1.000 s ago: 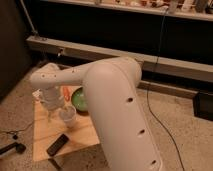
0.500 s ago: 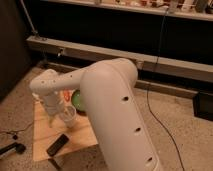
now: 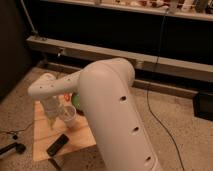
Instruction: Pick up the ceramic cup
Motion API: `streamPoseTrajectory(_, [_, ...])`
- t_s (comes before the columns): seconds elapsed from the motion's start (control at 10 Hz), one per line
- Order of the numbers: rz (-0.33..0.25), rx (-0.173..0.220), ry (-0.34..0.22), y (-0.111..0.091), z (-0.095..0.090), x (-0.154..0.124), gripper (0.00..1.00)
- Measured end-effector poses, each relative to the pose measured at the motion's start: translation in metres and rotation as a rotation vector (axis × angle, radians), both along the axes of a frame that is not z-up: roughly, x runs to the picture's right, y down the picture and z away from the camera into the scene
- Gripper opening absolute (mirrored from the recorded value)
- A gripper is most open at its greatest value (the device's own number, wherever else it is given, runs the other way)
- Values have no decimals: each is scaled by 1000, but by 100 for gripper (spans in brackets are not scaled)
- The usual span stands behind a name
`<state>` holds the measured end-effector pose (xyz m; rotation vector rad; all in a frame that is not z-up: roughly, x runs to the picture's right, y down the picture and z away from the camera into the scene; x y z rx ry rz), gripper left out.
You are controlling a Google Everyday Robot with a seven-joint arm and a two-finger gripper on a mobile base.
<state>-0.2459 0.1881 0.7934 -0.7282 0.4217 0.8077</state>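
Note:
The ceramic cup [image 3: 68,117], small, white and upright, stands on the low wooden table [image 3: 41,136] near its middle. My gripper [image 3: 53,118] hangs down from the white arm just left of the cup, very close to its side. The wrist hides the contact, so I cannot tell whether it touches the cup. The big white forearm crosses the right part of the view and hides the table's right side.
A round green bowl [image 3: 76,100] sits just behind and right of the cup, half hidden by the arm. A flat black object [image 3: 57,144] lies at the table's front edge. Black cables and a dark item [image 3: 12,148] lie on the speckled floor at left. A dark wall with a metal rail runs behind.
My gripper has come down a little, right beside the cup. The cup and the bowl have not moved.

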Motion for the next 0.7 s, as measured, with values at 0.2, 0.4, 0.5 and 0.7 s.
streamPoseTrajectory(0.2, [0,25,-4,3,2,4,65])
streamPoseTrajectory(0.4, [-1,42,-7,4,6,6,65])
streamPoseTrajectory(0.5, [-11,55,-10,4,10,5,65])
streamPoseTrajectory(0.7, [-34,80,-26,2,12,-4,65])
